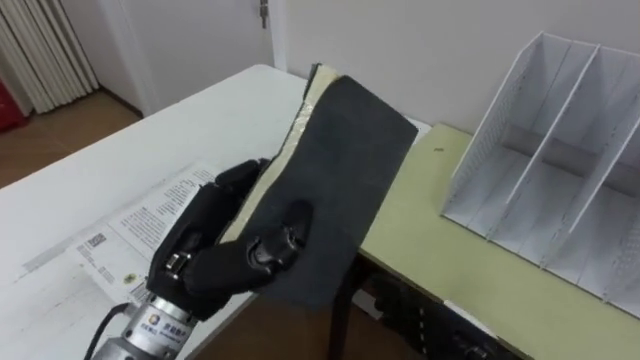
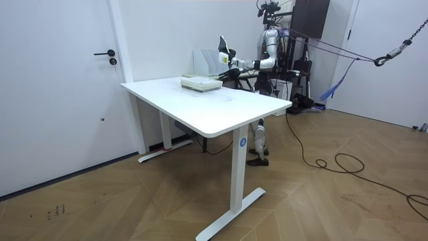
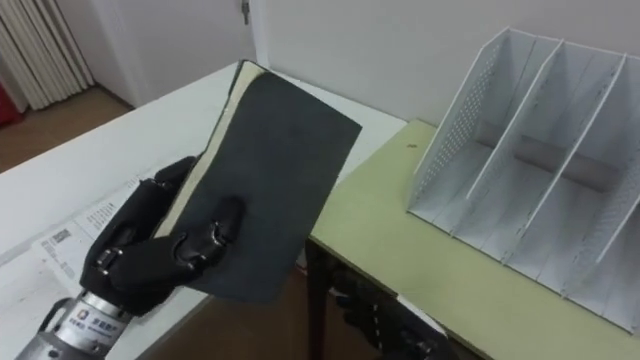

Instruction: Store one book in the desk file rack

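Note:
My left hand (image 1: 215, 250) is shut on a dark-covered book (image 1: 345, 170) with cream page edges, gripping its lower corner with the thumb across the cover. The book is held up and tilted above the gap between the white table (image 1: 150, 140) and the pale green desk (image 1: 440, 260). The white file rack (image 1: 560, 170) stands on the green desk to the right, its slots open toward me and apart from the book. In the room view I stand behind the white table with the book (image 2: 224, 50) raised near the rack (image 2: 206, 60).
A stack of books lies on the white table under my left hand; in the room view the stack (image 2: 200, 84) sits on that table's far side. A wall rises behind both desks. A dark gap runs between the desk edges.

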